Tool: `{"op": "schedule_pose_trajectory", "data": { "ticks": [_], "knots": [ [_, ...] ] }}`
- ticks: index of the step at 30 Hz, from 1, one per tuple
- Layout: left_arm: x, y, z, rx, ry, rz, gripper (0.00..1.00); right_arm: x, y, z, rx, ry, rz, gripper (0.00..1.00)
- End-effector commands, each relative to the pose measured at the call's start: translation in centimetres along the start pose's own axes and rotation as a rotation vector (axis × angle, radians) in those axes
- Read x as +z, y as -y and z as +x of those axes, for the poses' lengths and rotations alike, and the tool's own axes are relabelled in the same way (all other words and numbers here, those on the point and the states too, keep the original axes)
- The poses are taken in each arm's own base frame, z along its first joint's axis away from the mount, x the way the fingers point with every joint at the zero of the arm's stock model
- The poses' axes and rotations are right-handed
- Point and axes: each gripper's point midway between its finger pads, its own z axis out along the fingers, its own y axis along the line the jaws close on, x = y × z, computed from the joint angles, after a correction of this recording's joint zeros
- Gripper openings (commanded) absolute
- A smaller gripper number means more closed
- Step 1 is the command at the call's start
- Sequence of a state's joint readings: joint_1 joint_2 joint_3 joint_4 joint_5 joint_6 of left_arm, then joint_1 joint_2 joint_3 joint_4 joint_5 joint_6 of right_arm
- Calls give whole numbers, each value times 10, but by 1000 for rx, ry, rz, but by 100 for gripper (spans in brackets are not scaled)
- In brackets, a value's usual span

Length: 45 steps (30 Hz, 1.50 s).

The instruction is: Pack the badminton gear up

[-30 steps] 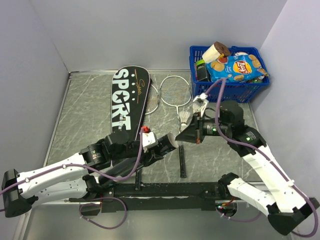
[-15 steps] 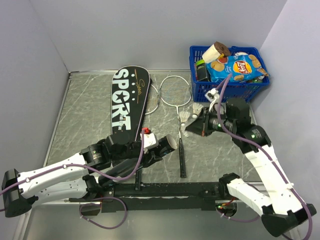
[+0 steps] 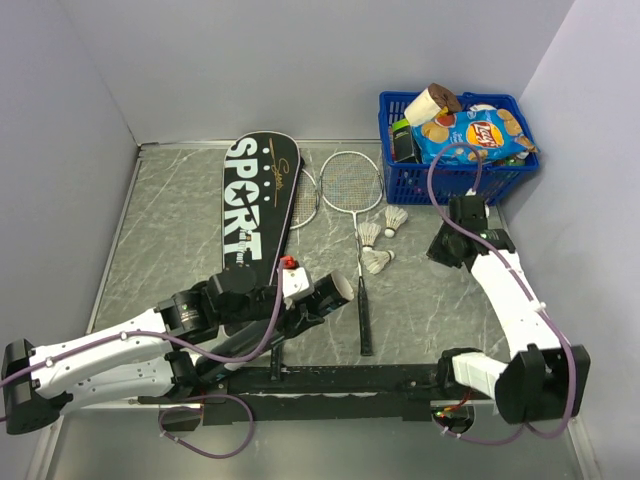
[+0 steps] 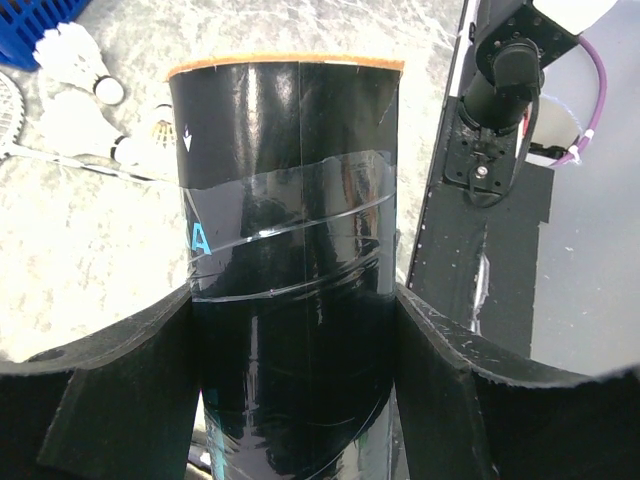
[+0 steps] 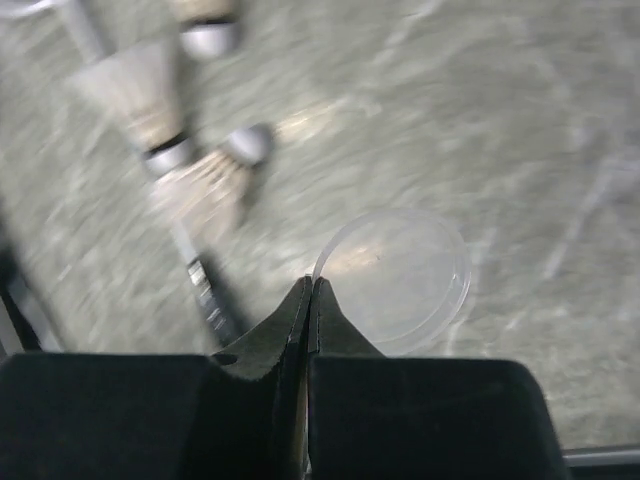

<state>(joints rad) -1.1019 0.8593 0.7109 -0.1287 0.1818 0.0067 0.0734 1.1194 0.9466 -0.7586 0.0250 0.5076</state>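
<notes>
Left gripper (image 4: 295, 300) clamps the black tube with teal print (image 4: 290, 130), jaws wide on both sides of it, open orange-rimmed end pointing away from the wrist; tube is held off the table (image 3: 170, 230) near the middle of the near edge. Right gripper (image 5: 312, 285) is closed, fingertips pressed together at the rim of a clear round lid (image 5: 400, 275); can't tell if the lid is pinched. It sits by the right edge, just in front of the blue basket (image 3: 455, 182) of snack packets (image 3: 470, 135) in the far right corner. Three white shuttlecocks (image 3: 378, 262) lie close together right of centre. Two rackets (image 3: 350, 182) lie mid-table, one head partly under the black SPORT cover (image 3: 255, 205), which lies left of them, reaching to the far edge.
</notes>
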Motion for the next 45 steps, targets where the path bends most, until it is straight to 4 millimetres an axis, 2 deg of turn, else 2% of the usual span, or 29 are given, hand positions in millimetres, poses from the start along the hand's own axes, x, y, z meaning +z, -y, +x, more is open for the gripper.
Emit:
{"op": "schedule_pose_trajectory", "data": {
  "ticks": [1,7,12,13,16,19,21,24,27,28,29,30,31,32,33,34,36,39,41,45],
  "knots": [
    [-6,8,-19,-41,57,-2,46,22,35,-14,87,92,210,0],
    [-9,9,-25,-61,88,-18,46,56,66,8,66,27,371,0],
    [-11,10,-27,-57,89,-34,47,76,66,20,43,-27,362,2],
    [-12,11,-27,-54,89,-30,47,79,66,25,39,-42,355,15],
    [-12,12,-25,-48,81,-32,47,81,64,26,28,-50,349,37],
    [-13,13,-25,-45,78,-35,47,78,59,22,24,-47,326,49],
    [-13,14,-25,-43,78,-34,47,75,55,21,17,-53,310,51],
    [-12,14,-24,-42,70,-34,47,59,44,9,-12,-13,273,52],
    [-12,14,-24,-41,72,-36,47,38,13,0,-138,61,186,54],
    [-13,14,-25,-41,76,-36,47,31,-5,2,-202,66,146,55],
    [-13,14,-25,-41,76,-36,47,27,-14,4,-248,64,134,55],
    [-14,14,-26,-41,79,-37,47,19,-22,-3,-290,89,142,55],
    [-14,14,-26,-40,79,-36,48,17,-35,6,-357,75,125,55],
    [-14,15,-25,-39,75,-34,48,15,-39,9,-399,65,129,55],
    [-15,14,-25,-39,75,-37,48,11,-46,5,-446,84,125,55],
    [-16,15,-25,-36,77,-36,48,9,-57,13,-511,80,105,55],
    [-16,13,-25,-32,76,-49,48,5,-65,12,-574,86,104,56],
    [-16,11,-21,-33,57,-66,48,9,-79,22,-670,48,80,57],
    [-15,12,-21,-35,53,-63,48,17,-85,30,-757,26,98,57],
    [-15,12,-21,-35,53,-61,48,27,-99,30,-852,30,150,58]
  ]
}}
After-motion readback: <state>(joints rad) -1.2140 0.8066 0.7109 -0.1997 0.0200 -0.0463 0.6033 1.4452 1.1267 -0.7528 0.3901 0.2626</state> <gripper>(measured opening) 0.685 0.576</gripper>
